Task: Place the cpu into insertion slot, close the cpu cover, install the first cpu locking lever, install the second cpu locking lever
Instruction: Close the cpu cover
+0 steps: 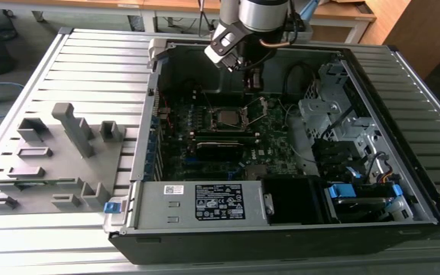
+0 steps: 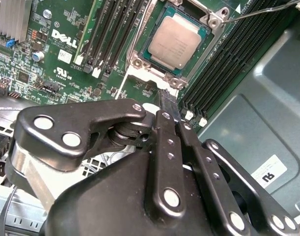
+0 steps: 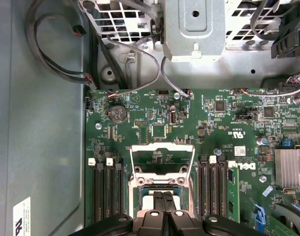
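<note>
Currently found cpu (image 2: 179, 42) seated in insertion slot (image 2: 140, 55); cpu cover (image 3: 162, 147) standing open at the slot's edge. Noted gripper (image 2: 169, 104) clenched empty, near the slot, clear of cpu.
</note>
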`<state>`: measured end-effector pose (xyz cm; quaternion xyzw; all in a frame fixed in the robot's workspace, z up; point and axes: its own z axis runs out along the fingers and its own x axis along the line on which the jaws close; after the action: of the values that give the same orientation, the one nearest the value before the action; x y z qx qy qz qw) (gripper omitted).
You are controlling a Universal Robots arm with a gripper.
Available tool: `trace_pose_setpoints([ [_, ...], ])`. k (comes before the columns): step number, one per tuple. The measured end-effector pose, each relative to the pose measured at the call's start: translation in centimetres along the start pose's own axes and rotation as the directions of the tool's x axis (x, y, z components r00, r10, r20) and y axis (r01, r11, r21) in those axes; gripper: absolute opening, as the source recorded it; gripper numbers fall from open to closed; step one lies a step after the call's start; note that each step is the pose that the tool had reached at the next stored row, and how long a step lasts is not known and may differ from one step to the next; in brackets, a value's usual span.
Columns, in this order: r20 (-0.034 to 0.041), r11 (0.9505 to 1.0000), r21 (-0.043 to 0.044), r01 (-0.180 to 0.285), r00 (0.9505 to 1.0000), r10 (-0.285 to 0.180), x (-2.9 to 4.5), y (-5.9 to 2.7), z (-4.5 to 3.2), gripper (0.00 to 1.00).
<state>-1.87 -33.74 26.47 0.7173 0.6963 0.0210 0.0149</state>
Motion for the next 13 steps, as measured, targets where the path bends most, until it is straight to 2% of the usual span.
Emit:
trace_pose_setpoints([
  [13, 0.0001, 1.0, 0.0001, -0.001, 1.0, 0.001, 0.06, 1.88, 0.16, 0.11],
])
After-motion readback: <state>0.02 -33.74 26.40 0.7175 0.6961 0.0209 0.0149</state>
